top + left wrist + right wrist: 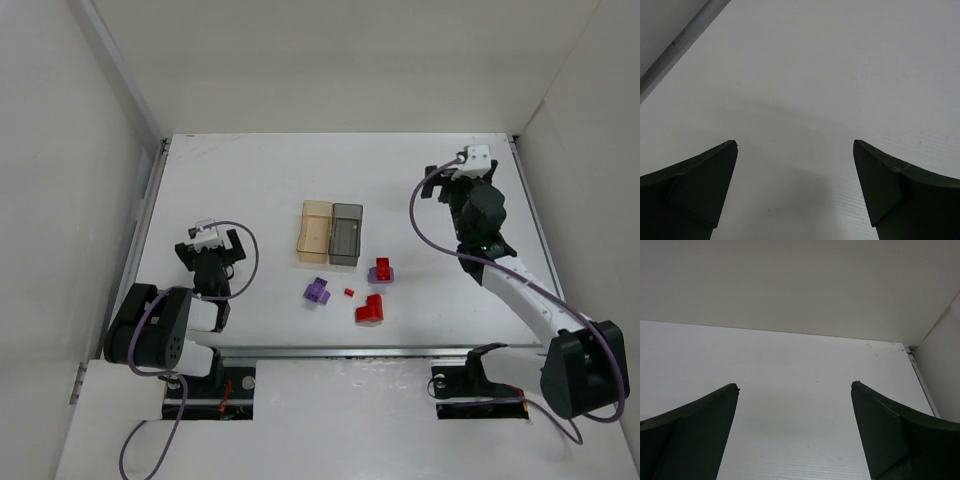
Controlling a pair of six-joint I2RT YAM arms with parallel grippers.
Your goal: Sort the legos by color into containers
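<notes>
White walls box in the white table (250,180). Your left end effector (795,145) is spread wide and empty over bare table at the near left. Your right end effector (795,386) is equally wide and sits far right. Between them the orange-tan bin (316,232) and grey bin (346,234) touch, their long axes running near to far. Just nearer lie a purple brick (318,291), a tiny red brick (349,292), an L-shaped red brick (370,309) and a red-on-purple pair (382,270).
</notes>
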